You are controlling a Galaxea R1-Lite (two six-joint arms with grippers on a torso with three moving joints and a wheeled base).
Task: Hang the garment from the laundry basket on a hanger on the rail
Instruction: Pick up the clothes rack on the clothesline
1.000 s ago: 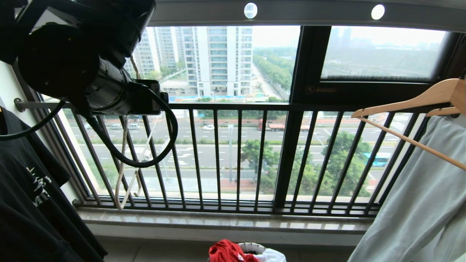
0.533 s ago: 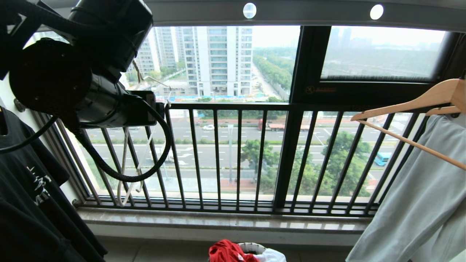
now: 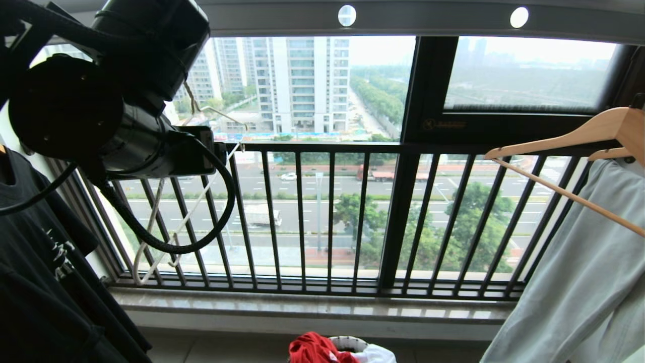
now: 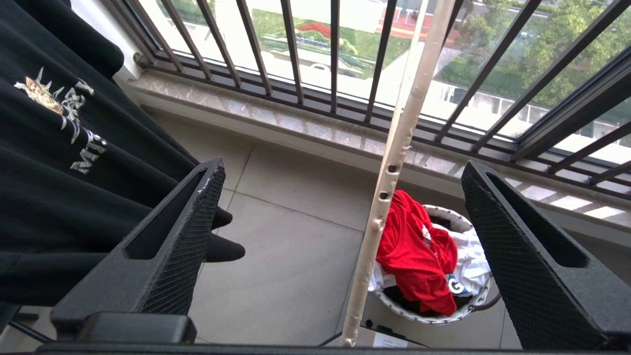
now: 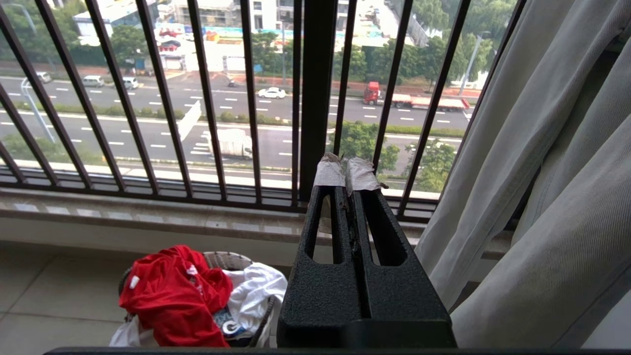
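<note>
The red garment [image 4: 414,251] lies heaped on top of the round white laundry basket [image 4: 443,318] on the floor below the window; it also shows at the bottom edge of the head view [image 3: 312,349]. My left gripper [image 4: 342,166] is raised high and open wide. A bar of the cream hanger [image 4: 394,162] runs between its fingers [image 4: 187,231] without touching either. In the head view the hanger [image 3: 187,218] slants behind my left arm [image 3: 101,101], which hides its hook. The grey rail [image 3: 428,17] runs overhead. My right gripper [image 5: 346,172] is parked and shut, empty.
A black T-shirt [image 3: 40,262] hangs at the left. A pale grey garment [image 3: 579,282] on a wooden hanger [image 3: 564,141] hangs at the right. The black barred railing [image 3: 327,217] and stone sill [image 3: 312,307] close off the front. A white T-shirt [image 5: 256,291] lies in the basket.
My left arm has shifted slightly left and down. The hanger has tilted from near vertical to a slant, its lower end swinging left.
</note>
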